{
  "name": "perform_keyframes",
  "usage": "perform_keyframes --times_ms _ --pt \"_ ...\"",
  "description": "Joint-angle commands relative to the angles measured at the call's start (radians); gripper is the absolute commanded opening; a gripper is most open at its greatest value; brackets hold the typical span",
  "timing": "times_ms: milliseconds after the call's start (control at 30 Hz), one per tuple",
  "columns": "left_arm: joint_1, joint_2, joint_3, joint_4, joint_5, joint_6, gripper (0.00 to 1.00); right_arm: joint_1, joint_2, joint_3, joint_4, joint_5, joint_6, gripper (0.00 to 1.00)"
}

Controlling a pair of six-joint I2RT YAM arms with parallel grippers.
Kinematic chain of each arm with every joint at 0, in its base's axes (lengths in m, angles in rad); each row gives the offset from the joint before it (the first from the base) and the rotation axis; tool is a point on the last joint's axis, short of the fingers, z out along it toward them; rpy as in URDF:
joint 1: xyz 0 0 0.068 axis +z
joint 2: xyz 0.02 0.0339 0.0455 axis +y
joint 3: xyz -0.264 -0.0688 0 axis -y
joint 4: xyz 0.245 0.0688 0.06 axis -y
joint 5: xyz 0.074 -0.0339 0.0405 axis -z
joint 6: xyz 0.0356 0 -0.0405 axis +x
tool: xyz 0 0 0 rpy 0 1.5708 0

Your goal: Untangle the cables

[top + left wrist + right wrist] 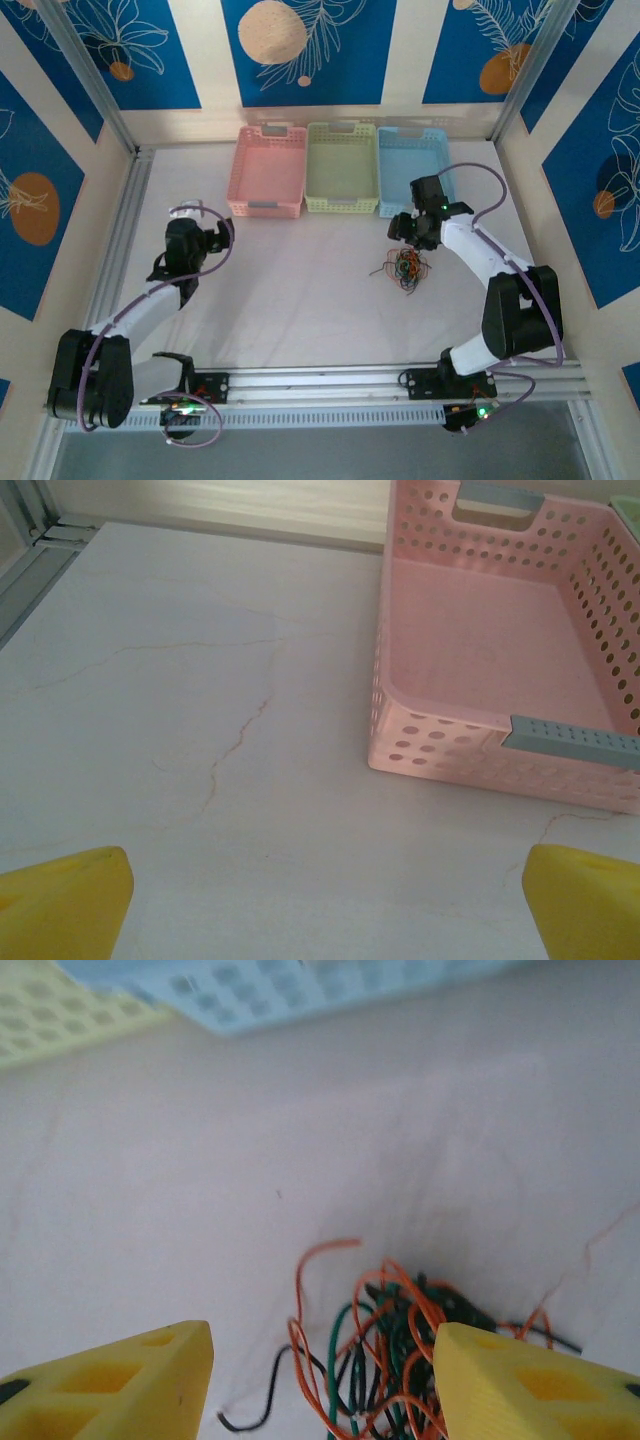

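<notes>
1. The left gripper (pixel 218 238) (pixel 325 880) hovers over the white surface (pixel 300 300), near the pink basket (pixel 267 172) (pixel 420 730). Its jaws stand wide apart, with nothing between them and nothing touched.
2. The right gripper (pixel 403 228) (pixel 322 1360) is above the cables (pixel 405 268) (pixel 385 1345). Its jaws are parted to a middling width and grip nothing.
3. The cables lie as 1 tangled clump of orange, dark green and black wires on the surface, in front of the blue basket (pixel 412 165) (pixel 300 990).
4. In the right wrist view, the clump sits between the 2 yellow fingers (pixel 130 1380), closer to the right-hand one. Whether that finger touches the wires cannot be told.
5. 1 black end and 1 orange loop stray out from the clump toward the other finger.
6. The green basket (pixel 343 165) (pixel 50 1020) stands between the pink and blue ones.
</notes>
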Motion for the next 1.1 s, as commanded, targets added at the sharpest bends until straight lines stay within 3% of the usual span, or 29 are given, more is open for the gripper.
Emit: perform_keyframes --times_ms 0,233,400,667,767,967,1067 --pt "0.007 0.008 0.016 -0.016 0.001 -0.016 1.00 -0.001 -0.020 -0.023 0.007 -0.091 0.052 0.61" --pt "0.008 0.011 0.018 -0.014 0.004 -0.016 1.00 -0.018 -0.045 -0.078 -0.088 -0.075 0.073 0.65" --pt "0.007 0.006 0.015 -0.016 0.001 -0.017 1.00 -0.024 -0.033 -0.067 -0.161 -0.009 0.075 0.82" --pt "0.008 0.006 0.014 -0.016 0.003 -0.017 1.00 -0.016 0.103 -0.003 -0.220 -0.034 0.058 0.86" --pt "0.008 0.009 0.016 -0.017 0.005 -0.018 1.00 -0.007 0.166 0.022 -0.221 -0.086 0.037 0.79" --pt "0.007 0.009 0.016 -0.016 0.007 -0.018 1.00 0.088 0.289 0.120 -0.233 -0.156 -0.012 0.46" --pt "0.007 0.011 0.016 -0.014 0.011 -0.016 1.00 0.164 0.326 0.174 -0.206 -0.216 -0.039 0.38"
